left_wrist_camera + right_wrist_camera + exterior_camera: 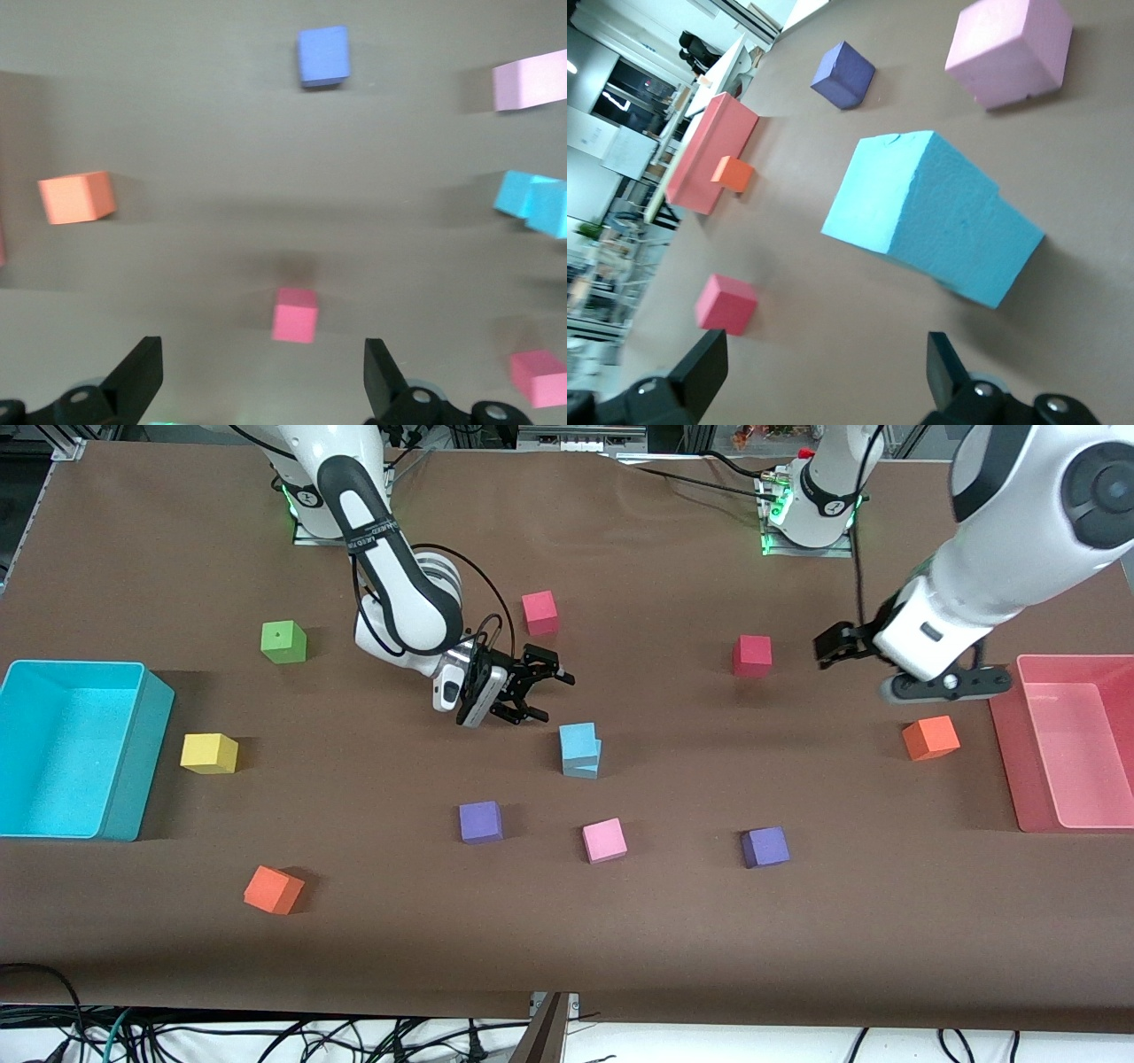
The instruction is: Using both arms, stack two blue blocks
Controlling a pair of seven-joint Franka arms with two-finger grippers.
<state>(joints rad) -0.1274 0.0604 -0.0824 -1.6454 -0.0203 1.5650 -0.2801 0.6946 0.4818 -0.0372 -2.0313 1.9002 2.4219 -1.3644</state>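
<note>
Light: I see bright, even light from above on the brown table (673, 921).
Shadows: soft and short, lying beside each cube.
Glare: I see a pale shine on the pink bin (1076, 744).
Blur: my left wrist view is smeared; the cubes ahead of the left claw (259, 376) look fuzzy.
Sharp: the stacked blue blocks (935, 217) ahead of the right claw (824, 376) look crisp.

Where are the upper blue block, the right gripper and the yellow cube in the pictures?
upper blue block (578, 741): front view, its top face.
right gripper (547, 687): front view, midway between its open fingertips.
yellow cube (208, 753): front view, centre of the cube.
</note>
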